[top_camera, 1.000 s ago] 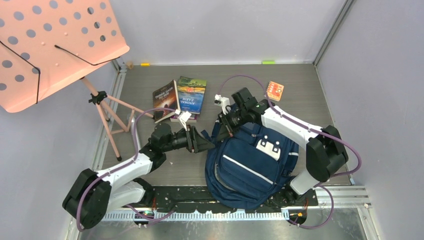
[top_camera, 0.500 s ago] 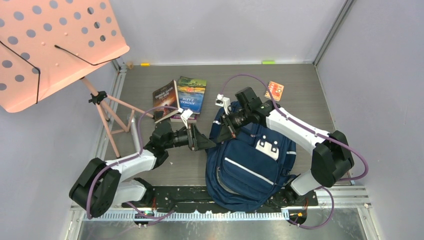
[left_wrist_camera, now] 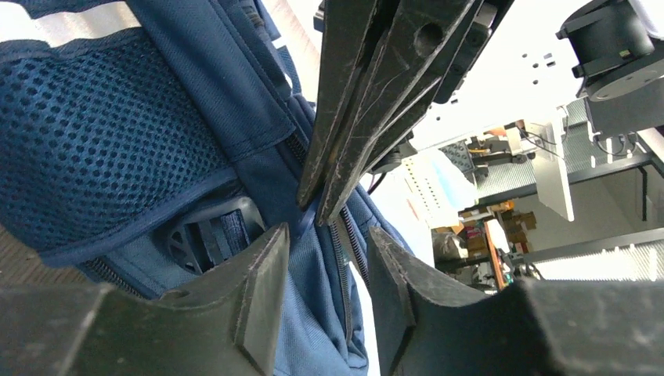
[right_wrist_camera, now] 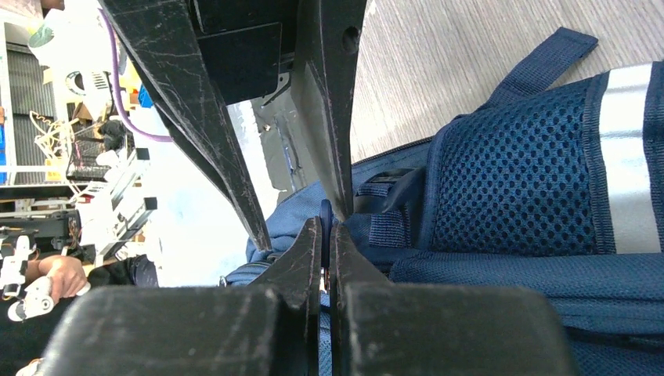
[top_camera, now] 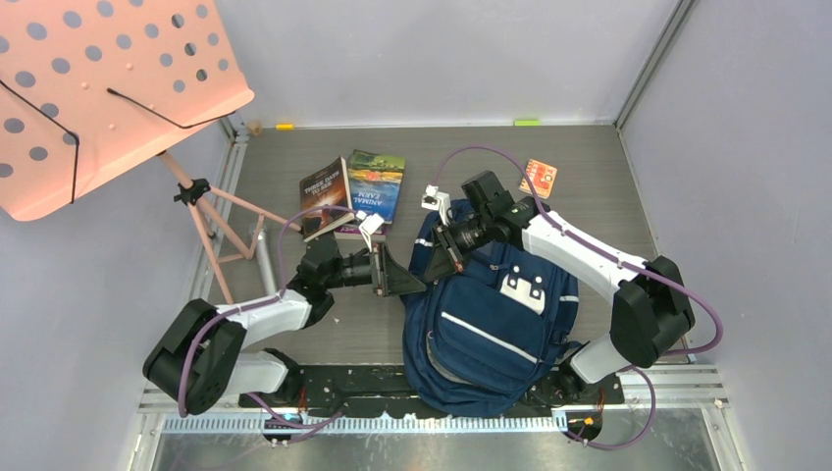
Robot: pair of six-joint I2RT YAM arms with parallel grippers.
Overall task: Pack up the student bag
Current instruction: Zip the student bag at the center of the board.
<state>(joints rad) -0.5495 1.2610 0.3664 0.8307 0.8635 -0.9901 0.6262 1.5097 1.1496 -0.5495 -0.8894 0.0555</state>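
The bag (top_camera: 495, 329) lies flat at the near edge of the surface, right of the middle, with its top toward the far edge. The right jaws are pressed together on a thin bit of the bag at its top-left corner, by the zip (left_wrist_camera: 342, 247). The left jaws stand apart just beside them, 1 finger on each side of that zip edge, with a gap showing. 2 books (top_camera: 375, 186) lie side by side near the far edge, left of the middle. An orange card (top_camera: 539, 178) lies toward the far-right corner. A pink stand (top_camera: 108, 88) rises at the left edge.
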